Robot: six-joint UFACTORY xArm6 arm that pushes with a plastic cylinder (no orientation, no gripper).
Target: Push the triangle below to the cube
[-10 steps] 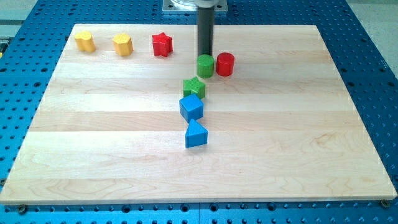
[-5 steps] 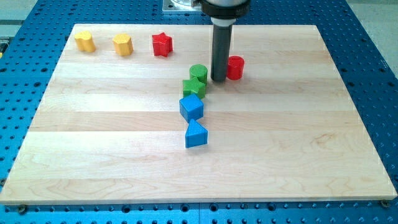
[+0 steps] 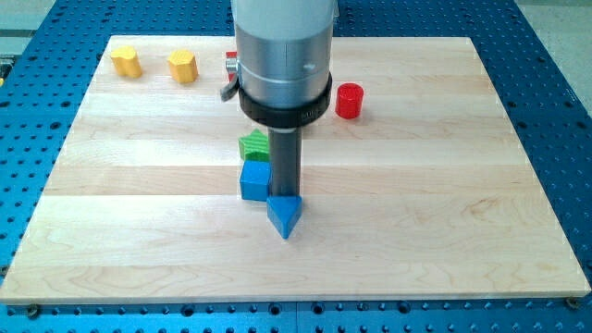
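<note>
The blue triangle (image 3: pixel 285 215) lies near the board's middle, pointing toward the view's bottom. The blue cube (image 3: pixel 254 180) sits just up and left of it, nearly touching. My tip (image 3: pixel 283 196) stands at the triangle's top edge, right beside the cube's right side. A green block (image 3: pixel 253 145) sits just above the cube, partly hidden by my arm. The second green block is hidden behind the arm.
A red cylinder (image 3: pixel 349 100) stands at the upper right of my arm. Two yellow blocks (image 3: pixel 127 61) (image 3: pixel 183 67) sit at the top left. A red star (image 3: pixel 229 62) is mostly hidden behind the arm. The wooden board (image 3: pixel 462 231) rests on a blue perforated table.
My tip moved down from beside the red cylinder to the triangle's top edge. The cube and green block shifted left. The triangle turned and slid slightly down.
</note>
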